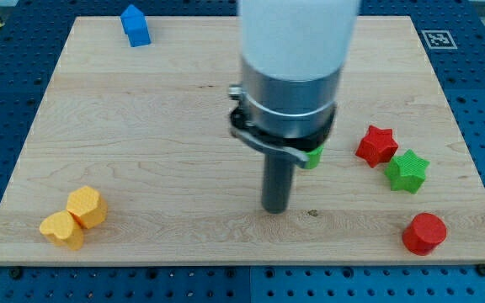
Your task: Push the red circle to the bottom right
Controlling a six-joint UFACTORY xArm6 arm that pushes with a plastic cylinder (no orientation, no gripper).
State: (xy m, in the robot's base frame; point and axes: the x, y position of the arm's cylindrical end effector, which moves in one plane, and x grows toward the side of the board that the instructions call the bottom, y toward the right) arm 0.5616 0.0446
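Observation:
The red circle point(423, 233) lies near the view's bottom right corner of the wooden board point(167, 126). My tip point(275, 209) rests on the board at the lower middle, well to the left of the red circle and apart from it. A red star point(376, 145) and a green star point(407, 171) sit touching each other above the red circle. A green block point(312, 156) shows partly behind the arm's body, its shape hidden.
A blue block point(135, 25) stands at the view's top left. A yellow hexagon point(87, 207) and a yellow block point(61, 230) touch each other at the bottom left. A marker tag point(438, 39) sits at the top right corner.

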